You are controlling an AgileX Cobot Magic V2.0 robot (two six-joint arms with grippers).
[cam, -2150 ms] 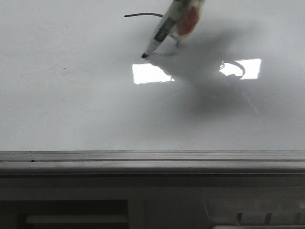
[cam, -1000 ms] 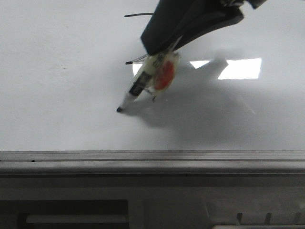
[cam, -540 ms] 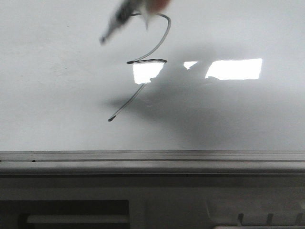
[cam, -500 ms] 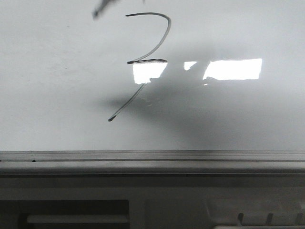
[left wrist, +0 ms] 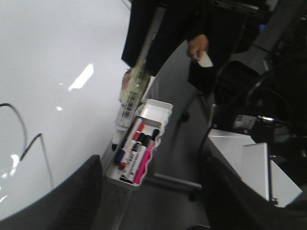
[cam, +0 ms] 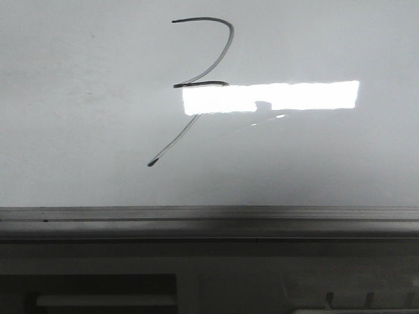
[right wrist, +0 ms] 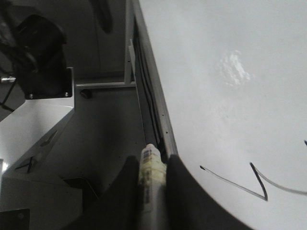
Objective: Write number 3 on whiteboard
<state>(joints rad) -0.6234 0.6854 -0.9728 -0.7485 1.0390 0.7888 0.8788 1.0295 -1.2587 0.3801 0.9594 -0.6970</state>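
The number 3 point(cam: 196, 85) stands drawn on the whiteboard point(cam: 78, 131), in its upper middle: top bar, curve, middle bar, long tail, rather 7-like. The writing looks finished. The right hand point(right wrist: 152, 191) is clenched on a marker point(right wrist: 152, 165), off the board. Whether the left hand point(left wrist: 144, 206) is released I cannot tell.

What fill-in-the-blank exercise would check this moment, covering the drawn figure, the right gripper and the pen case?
The number 3 on the whiteboard is drawn in ___ ink.
The right gripper holds a ___ between its fingers.
The case of spare pens has its lid ___.
Missing words: black; marker; open.
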